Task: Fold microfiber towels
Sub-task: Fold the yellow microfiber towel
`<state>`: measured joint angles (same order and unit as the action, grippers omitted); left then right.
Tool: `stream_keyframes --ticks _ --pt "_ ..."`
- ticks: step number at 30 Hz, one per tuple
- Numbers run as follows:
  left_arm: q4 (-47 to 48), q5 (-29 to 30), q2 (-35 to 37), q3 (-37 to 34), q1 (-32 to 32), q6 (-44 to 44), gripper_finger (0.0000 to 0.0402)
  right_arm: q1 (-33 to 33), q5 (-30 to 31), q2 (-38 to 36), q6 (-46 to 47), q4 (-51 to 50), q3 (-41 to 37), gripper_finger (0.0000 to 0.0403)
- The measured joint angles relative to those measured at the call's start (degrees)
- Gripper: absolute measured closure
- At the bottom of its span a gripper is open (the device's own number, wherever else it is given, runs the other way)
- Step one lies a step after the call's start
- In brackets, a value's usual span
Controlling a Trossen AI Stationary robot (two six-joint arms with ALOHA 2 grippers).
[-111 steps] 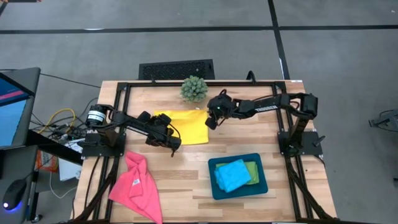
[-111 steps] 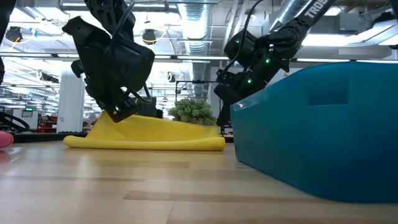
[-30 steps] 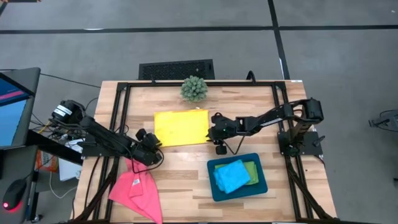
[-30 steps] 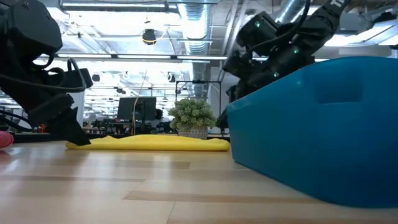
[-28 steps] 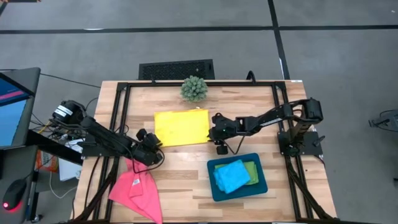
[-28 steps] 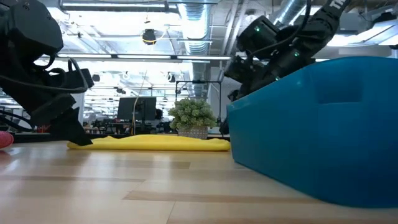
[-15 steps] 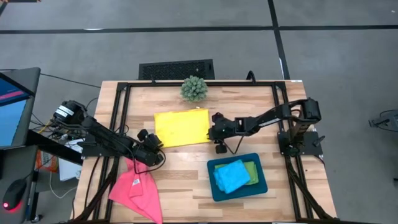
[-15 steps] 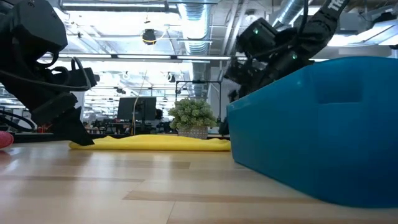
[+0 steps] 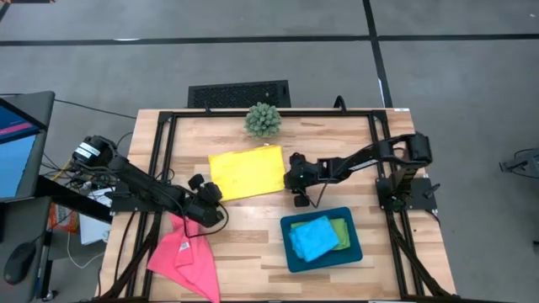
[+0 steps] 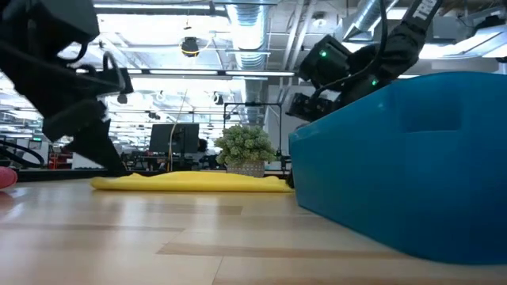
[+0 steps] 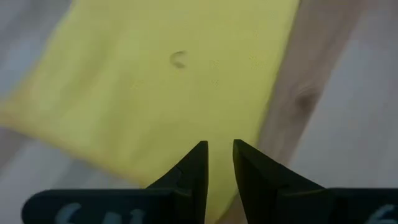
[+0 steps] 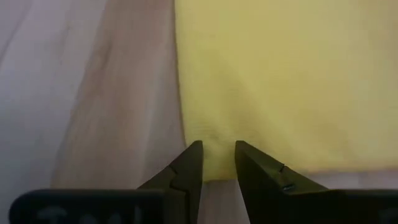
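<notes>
Here both grippers are addressing the yellow towel (image 9: 247,172), lying flat mid-table: left gripper (image 11: 219,163) and right gripper (image 12: 217,163), jaws slightly apart and empty, should be pinching the near corners evenly before lifting

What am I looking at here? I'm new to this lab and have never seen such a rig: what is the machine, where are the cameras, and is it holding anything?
It is a robot with two dark arms at a wooden table. One camera looks straight down, one sits at table-top height, and one rides on each wrist.

A yellow towel lies flat mid-table. A pink towel lies crumpled at the near left. A teal tray holds a blue towel on a green towel. A spiky green plant stands at the far edge.

The left gripper and right gripper sit at the yellow towel's two near corners, fingers slightly apart. Neither holds anything yet.
</notes>
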<state>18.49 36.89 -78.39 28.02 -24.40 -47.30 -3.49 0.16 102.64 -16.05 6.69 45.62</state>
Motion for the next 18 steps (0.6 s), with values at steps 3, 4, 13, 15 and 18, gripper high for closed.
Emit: stream_keyframes --ticks 3,4,13,15,18 --pt "9.6 1.4 0.0 4.7 0.0 -0.6 0.0333 0.2 0.0 -4.1 0.0 -3.9 0.1 0.0285" --pt "11.1 2.1 0.0 5.9 -0.1 -0.8 0.0333 0.2 0.0 -5.2 0.0 -4.8 0.1 0.0285" --pt "10.8 3.4 0.0 4.7 -5.5 -0.5 0.0325 0.2 -6.3 -10.5 -3.4 -2.4 -1.7 0.0285" --pt "9.8 3.1 0.0 3.2 -6.8 -2.1 0.0315 0.2 -7.2 -10.2 -5.0 -1.3 -2.6 0.0285" --pt "8.8 3.4 0.0 1.2 -7.6 -2.7 0.03 -0.4 -7.8 -8.8 -6.7 -0.5 -2.9 0.0285"
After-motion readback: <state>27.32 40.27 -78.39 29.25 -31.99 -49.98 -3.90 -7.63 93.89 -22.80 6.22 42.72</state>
